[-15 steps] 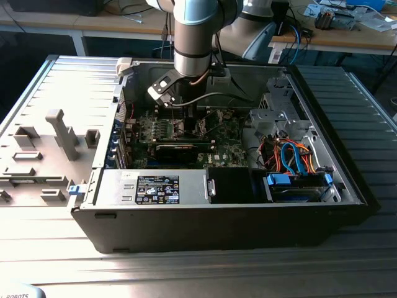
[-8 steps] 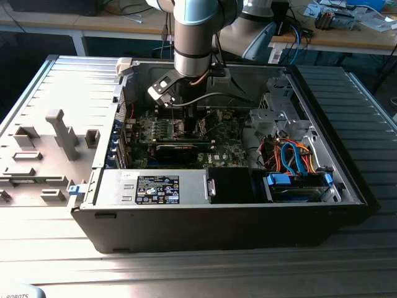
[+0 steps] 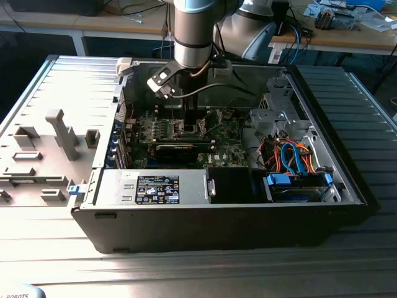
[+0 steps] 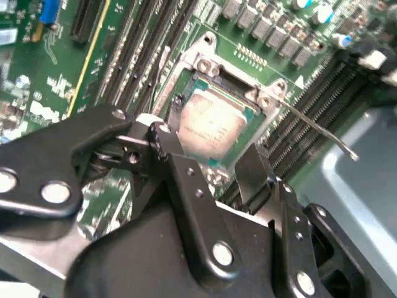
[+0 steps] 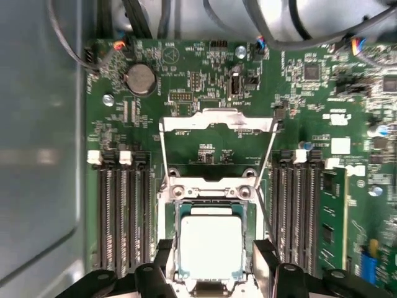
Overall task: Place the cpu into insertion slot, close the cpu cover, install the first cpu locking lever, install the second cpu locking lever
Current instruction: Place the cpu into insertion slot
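The cpu (image 5: 211, 243), a silver-grey square chip, lies flat in the insertion slot (image 5: 169, 214) on the green board; it also shows in the second wrist view (image 4: 214, 124). My gripper (image 5: 214, 266) hangs just above it, open, one black finger (image 5: 164, 261) on each side of the chip with a small gap to it. The cpu cover (image 5: 217, 117) is swung up, away from the slot, its cut-out centre showing bare board. A thin locking lever (image 4: 316, 127) sticks out free beside the slot (image 4: 205, 62). In the exterior view my gripper (image 3: 190, 122) reaches down inside the case.
Black memory slots (image 5: 121, 211) flank the socket on both sides, and a round coin cell (image 5: 141, 78) sits beyond the cover. The open computer case (image 3: 186, 223) holds a black card (image 3: 184, 148), orange and blue cables (image 3: 291, 155) and a grey metal wall (image 5: 37, 136).
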Controlling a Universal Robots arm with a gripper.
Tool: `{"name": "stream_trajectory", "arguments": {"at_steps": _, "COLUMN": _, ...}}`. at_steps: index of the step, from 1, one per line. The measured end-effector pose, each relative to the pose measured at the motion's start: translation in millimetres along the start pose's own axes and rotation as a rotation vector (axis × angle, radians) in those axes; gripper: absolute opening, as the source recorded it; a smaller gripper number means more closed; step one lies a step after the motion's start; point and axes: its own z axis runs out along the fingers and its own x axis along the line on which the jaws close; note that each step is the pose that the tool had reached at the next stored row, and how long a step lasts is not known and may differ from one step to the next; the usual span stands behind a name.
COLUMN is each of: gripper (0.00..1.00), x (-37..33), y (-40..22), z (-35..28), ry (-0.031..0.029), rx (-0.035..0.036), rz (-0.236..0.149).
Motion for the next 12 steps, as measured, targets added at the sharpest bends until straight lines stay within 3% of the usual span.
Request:
{"name": "stream_trajectory", "arguments": {"at_steps": 1, "gripper": 0.62, "x": 0.3, "y": 0.0, "z": -0.3, "ry": 0.0003, "rx": -0.0001, "rz": 0.000}}
{"name": "stream_trajectory", "arguments": {"at_steps": 3, "gripper": 0.47, "x": 0.2, "y": 0.2, "z": -0.6, "ry": 0.0001, "rx": 0.0004, "rz": 0.000}}
{"name": "stream_trajectory", "arguments": {"at_steps": 4, "gripper": 0.47, "x": 0.2, "y": 0.5, "z": -0.7, "ry": 0.0001, "rx": 0.0007, "rz": 0.000}}
{"name": "stream_trajectory", "arguments": {"at_steps": 6, "gripper": 0.35, "x": 0.2, "y": 1.4, "z": -0.7, "ry": 0.0000, "rx": 0.0023, "rz": -0.001}}
{"name": "stream_trajectory", "arguments": {"at_steps": 7, "gripper": 0.24, "x": 0.2, "y": 2.4, "z": -0.7, "ry": 0.0001, "rx": 0.0046, "rz": -0.002}}
{"name": "stream_trajectory", "arguments": {"at_steps": 8, "gripper": 0.24, "x": 0.1, "y": 2.7, "z": -0.8, "ry": 0.0000, "rx": 0.0055, "rz": -0.002}}
{"name": "stream_trajectory", "arguments": {"at_steps": 10, "gripper": 0.11, "x": 0.2, "y": 3.6, "z": -0.7, "ry": 0.0000, "rx": 0.0068, "rz": -0.004}}
{"name": "stream_trajectory", "arguments": {"at_steps": 12, "gripper": 0.11, "x": 0.2, "y": 3.6, "z": -0.8, "ry": 0.0000, "rx": 0.0071, "rz": -0.005}}
